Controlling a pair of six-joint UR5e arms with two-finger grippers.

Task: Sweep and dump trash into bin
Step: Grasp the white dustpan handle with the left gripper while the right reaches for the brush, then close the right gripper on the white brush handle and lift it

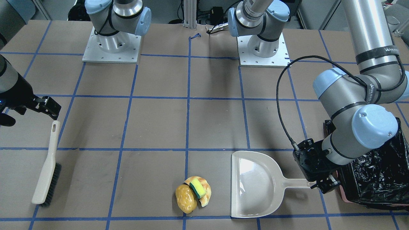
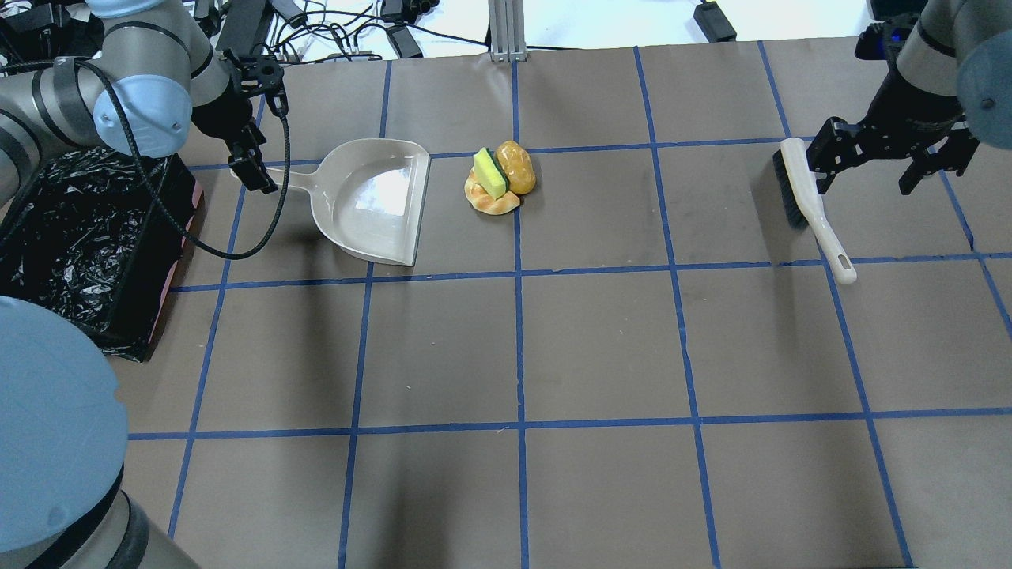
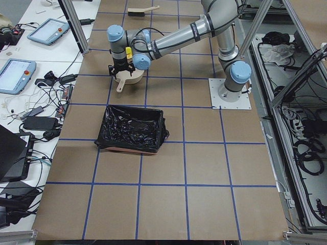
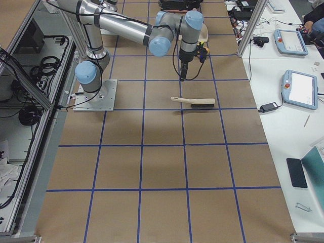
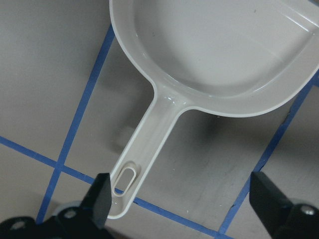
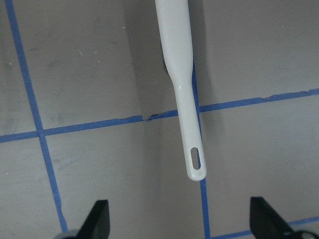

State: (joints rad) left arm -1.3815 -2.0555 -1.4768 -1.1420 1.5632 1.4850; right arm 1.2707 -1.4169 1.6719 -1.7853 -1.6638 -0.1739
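The trash lies in one pile: a golden-brown roll point(image 1: 186, 198), a pale croissant point(image 1: 207, 191) and a yellow sponge point(image 1: 198, 187) leaning on them; the pile also shows in the overhead view point(image 2: 498, 178). The cream dustpan point(image 1: 255, 185) lies flat beside the pile, its mouth towards it. My left gripper point(image 5: 182, 204) is open, its fingers well above the dustpan handle's end point(image 5: 127, 181); it also shows from overhead point(image 2: 257, 178). The bin point(image 2: 79, 237), lined with black plastic, stands just behind that arm. My right gripper point(image 6: 182, 221) is open above the end of the brush handle point(image 6: 196, 167).
The cream brush point(image 2: 806, 201) with dark bristles lies on the table at the robot's right, well away from the pile. Blue tape lines grid the brown table. The two arm bases point(image 1: 111, 41) stand at the robot's side.
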